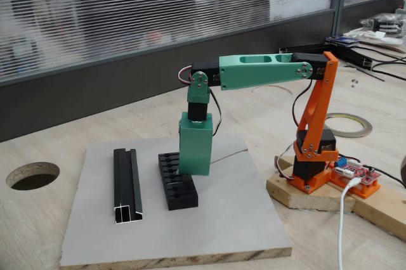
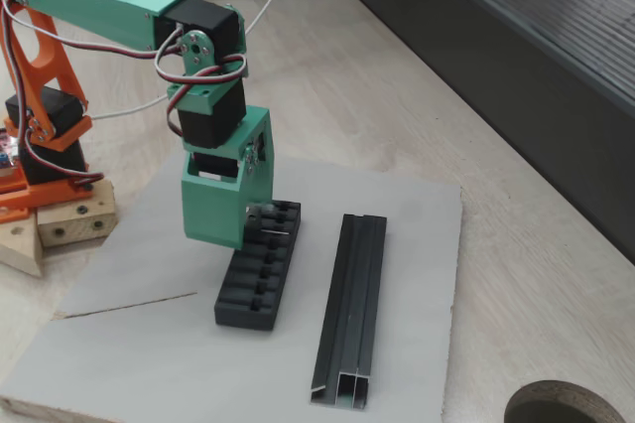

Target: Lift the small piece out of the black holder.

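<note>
The black holder (image 1: 180, 192) (image 2: 252, 289), a ribbed block, lies on the grey board (image 1: 222, 219) (image 2: 129, 353). My gripper (image 1: 193, 170) (image 2: 244, 232) points straight down, its green housing resting over the holder's far end. The housing hides the fingers, so I cannot tell how the jaws stand. A small silvery bit (image 2: 262, 212), which may be the small piece, shows at the holder's far slots right beside the housing's lower edge. It is too small to tell whether it is gripped.
A long black channel profile (image 1: 127, 184) (image 2: 352, 314) lies parallel to the holder on the board. A thin straw-coloured wire (image 1: 228, 154) (image 2: 129, 306) lies on the board's other side. The arm's orange base (image 1: 314, 168) stands on a wooden block. A round hole (image 1: 33, 175) opens in the table.
</note>
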